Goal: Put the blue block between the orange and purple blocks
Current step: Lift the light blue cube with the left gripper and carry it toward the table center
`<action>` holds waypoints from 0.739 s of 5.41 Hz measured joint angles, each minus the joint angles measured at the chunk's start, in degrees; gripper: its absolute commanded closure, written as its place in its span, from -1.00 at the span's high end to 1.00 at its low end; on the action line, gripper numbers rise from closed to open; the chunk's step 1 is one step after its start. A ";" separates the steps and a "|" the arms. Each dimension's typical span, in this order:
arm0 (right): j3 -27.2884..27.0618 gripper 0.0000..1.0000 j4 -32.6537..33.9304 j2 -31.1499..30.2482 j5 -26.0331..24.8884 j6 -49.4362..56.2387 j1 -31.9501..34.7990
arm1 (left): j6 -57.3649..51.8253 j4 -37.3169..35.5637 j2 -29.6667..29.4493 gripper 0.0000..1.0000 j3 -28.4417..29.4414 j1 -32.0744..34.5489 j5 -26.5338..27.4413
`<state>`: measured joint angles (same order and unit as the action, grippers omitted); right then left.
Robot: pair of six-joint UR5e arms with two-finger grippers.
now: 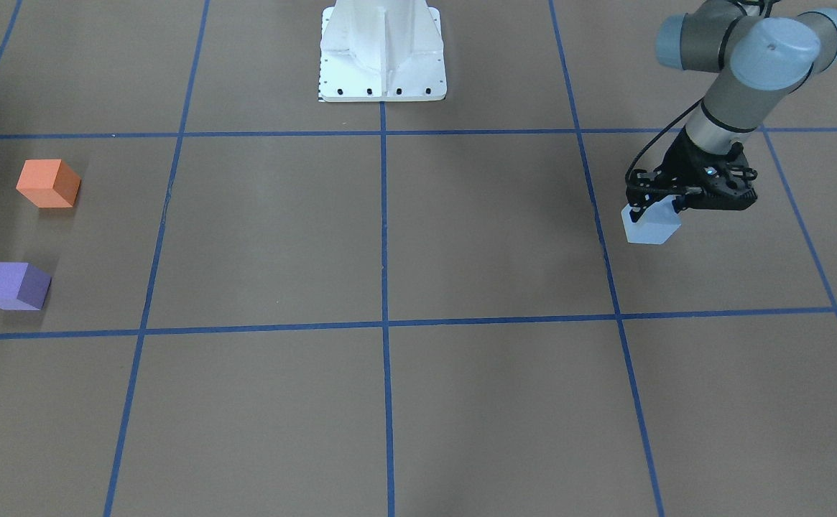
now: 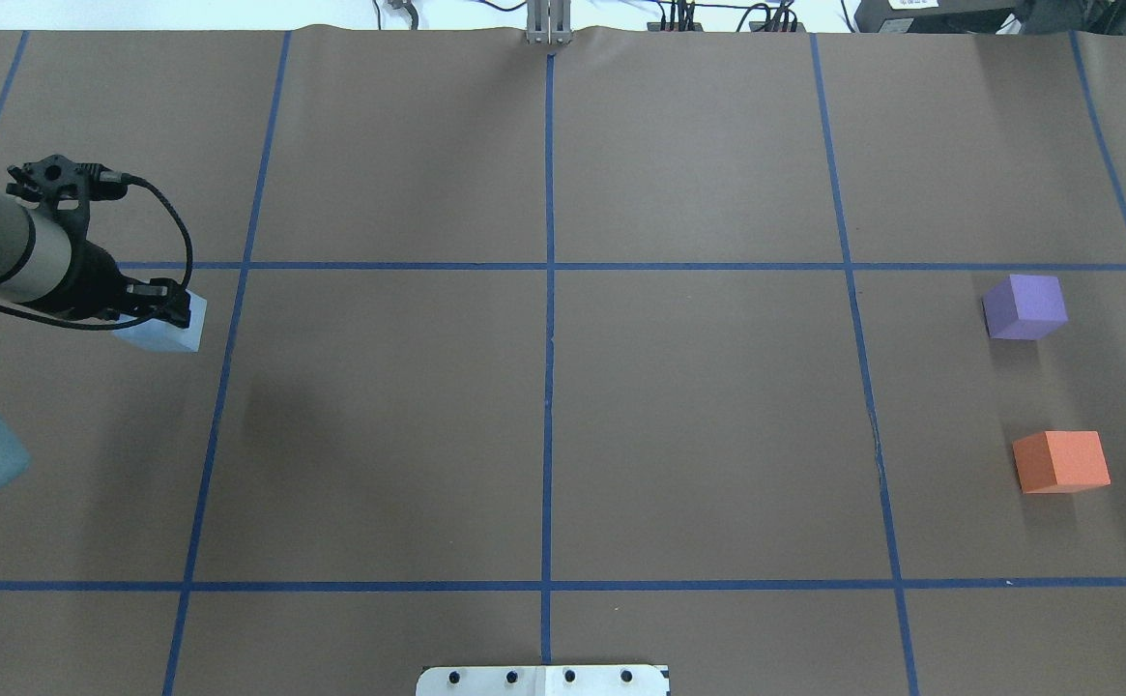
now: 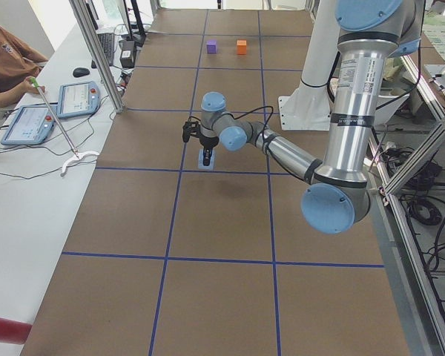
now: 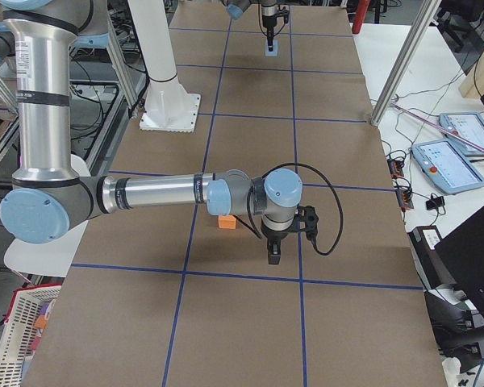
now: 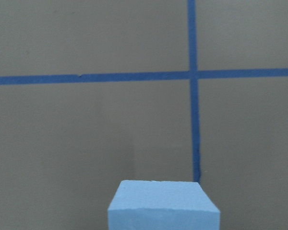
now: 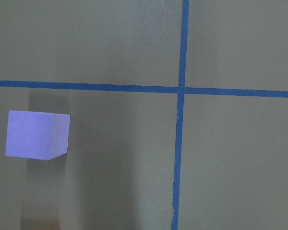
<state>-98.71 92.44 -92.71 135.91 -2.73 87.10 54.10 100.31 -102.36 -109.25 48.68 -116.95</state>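
The pale blue block (image 1: pixel 650 228) hangs over the table square at my left, also in the overhead view (image 2: pixel 168 331) and low in the left wrist view (image 5: pixel 163 206). My left gripper (image 1: pixel 654 208) stands over it, its fingers pressed on both sides, shut on it above the table. The orange block (image 1: pixel 48 183) and the purple block (image 1: pixel 14 285) lie far off on my right side, a gap between them; they also show overhead as orange (image 2: pixel 1060 462) and purple (image 2: pixel 1024 306). My right gripper (image 4: pixel 273 256) hangs near the orange block (image 4: pixel 226 222); I cannot tell if it is open. The purple block (image 6: pixel 36 135) shows beneath it.
The white robot base (image 1: pixel 382 54) stands at the table's robot-side edge. Blue tape lines (image 2: pixel 548 266) divide the brown table. An operator (image 3: pixel 4 63) with tablets sits beside the table, and aluminium posts (image 4: pixel 403 60) stand at its edges.
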 measured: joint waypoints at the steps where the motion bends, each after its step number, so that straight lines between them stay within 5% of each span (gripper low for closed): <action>1: 0.03 1.00 0.01 -0.10 -0.02 0.03 0.00 | 2.21 -8.63 -9.11 -1.00 0.50 -0.89 0.04; 4: 0.50 1.00 0.02 0.14 -0.03 0.08 -0.01 | 13.36 -16.96 -33.73 -1.00 14.16 -9.54 5.81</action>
<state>-98.21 92.46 -92.57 135.88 -2.65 87.10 67.45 83.35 -136.09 -95.09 39.14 -111.13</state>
